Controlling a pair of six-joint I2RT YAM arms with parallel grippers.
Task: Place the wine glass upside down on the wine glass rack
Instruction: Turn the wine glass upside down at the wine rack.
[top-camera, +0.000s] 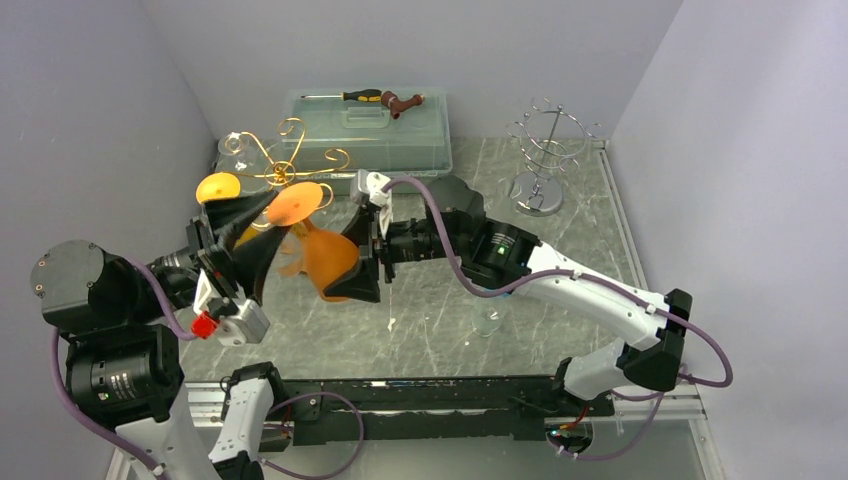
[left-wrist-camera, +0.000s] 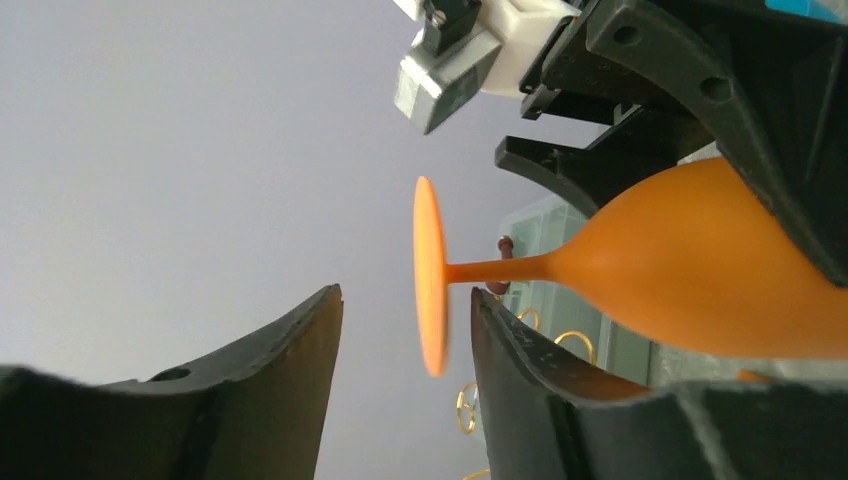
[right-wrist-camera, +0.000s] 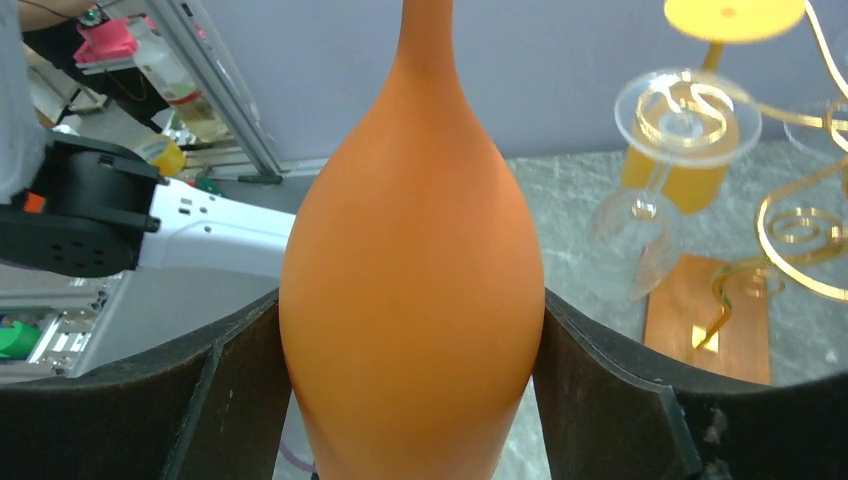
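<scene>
A smooth, matte orange wine glass (top-camera: 327, 252), teardrop-bowled with a thin stem and flat round foot, is held in the air, tilted, foot toward the gold spiral-wire rack (top-camera: 290, 165). Its bowl is clamped by the right gripper (right-wrist-camera: 412, 335). The left gripper (left-wrist-camera: 405, 325) is spread apart, the foot seen between its fingers. A clear glass (right-wrist-camera: 640, 235) is hung upside down on the rack.

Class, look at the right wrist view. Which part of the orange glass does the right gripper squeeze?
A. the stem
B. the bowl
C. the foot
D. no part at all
B: the right gripper presses on both sides of the bowl of the glass.
</scene>
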